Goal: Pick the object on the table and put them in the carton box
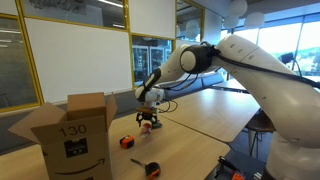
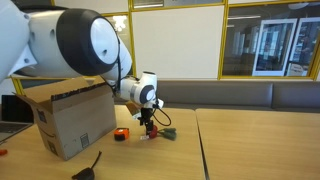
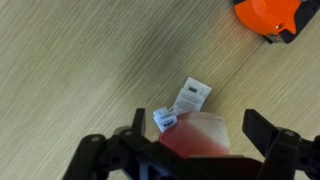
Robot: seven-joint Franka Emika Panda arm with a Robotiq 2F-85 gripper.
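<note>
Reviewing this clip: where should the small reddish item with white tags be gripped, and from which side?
Grip the reddish item by its body, not its loose white tags, coming straight down from above. It sits low on the table, and the open gripper has a finger on either side in the wrist view, so closing across its width looks most secure.

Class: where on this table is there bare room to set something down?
Free: the wide table stretch beyond the gripper, away from the box. Crowded: between box and gripper, where the orange tape measure lies, and under the gripper, where a reddish item sits.
</note>
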